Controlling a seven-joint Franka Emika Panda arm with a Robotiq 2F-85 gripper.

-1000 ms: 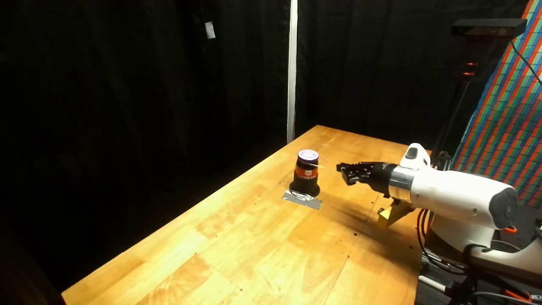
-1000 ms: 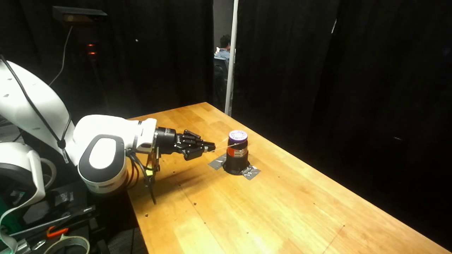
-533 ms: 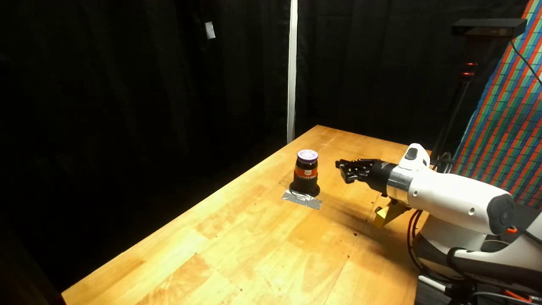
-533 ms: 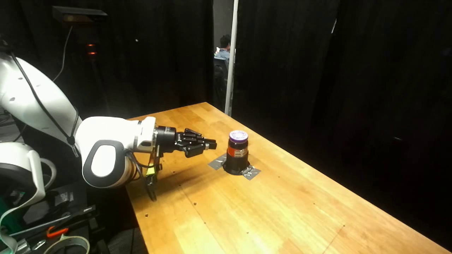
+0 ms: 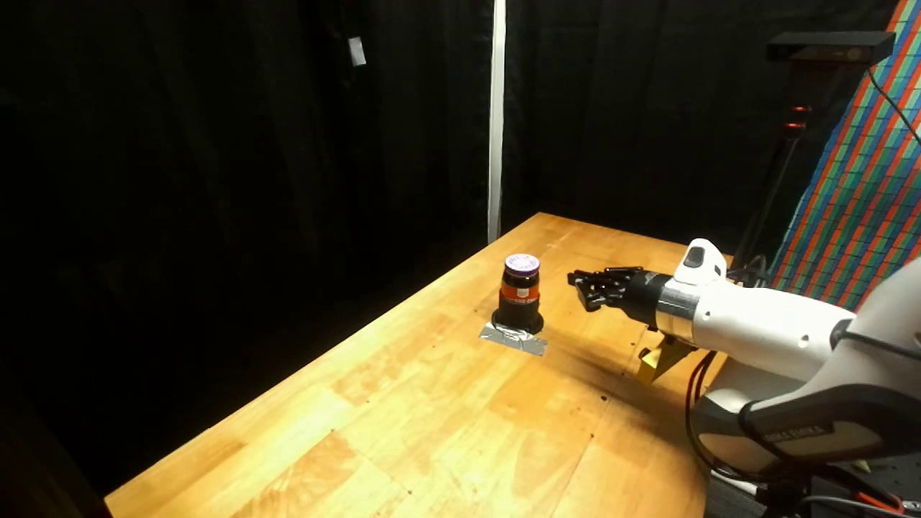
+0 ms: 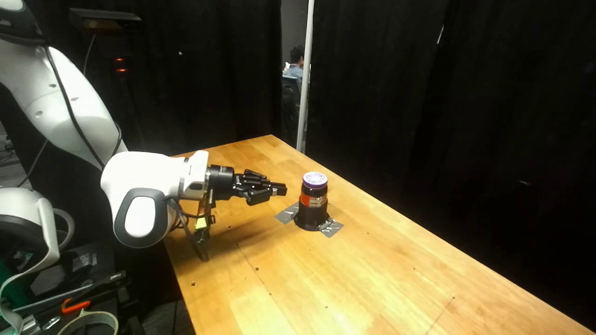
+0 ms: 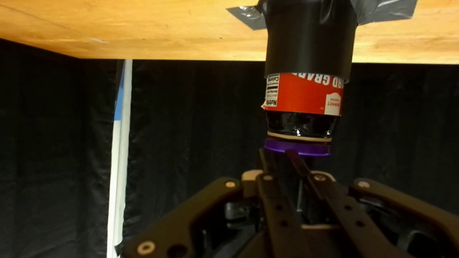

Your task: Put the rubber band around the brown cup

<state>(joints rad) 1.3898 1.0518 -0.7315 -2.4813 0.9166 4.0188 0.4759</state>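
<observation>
The brown cup is a dark jar with an orange label and purple lid, upright in a black sleeve. It shows in both exterior views point(image 5: 519, 293) point(image 6: 314, 200) and upside down in the wrist view point(image 7: 304, 94). The tan rubber band point(image 7: 299, 137) lies around the jar just below the lid. My gripper point(image 5: 580, 289) point(image 6: 282, 189) points level at the jar's upper part, a short gap away. In the wrist view its fingertips point(image 7: 278, 154) stand a little apart with nothing seen between them.
Grey tape point(image 5: 513, 339) point(image 6: 331, 228) fixes the sleeve's base to the wooden table point(image 5: 403, 424). Black curtains and a white pole point(image 5: 496, 122) stand behind the table. A camera point(image 5: 831, 47) on a stand is behind the arm.
One second ago a strand of the band stretched from the jar to my fingertips; now no strand shows between them. My gripper has shifted slightly toward the jar and up; the arm links have swung.
</observation>
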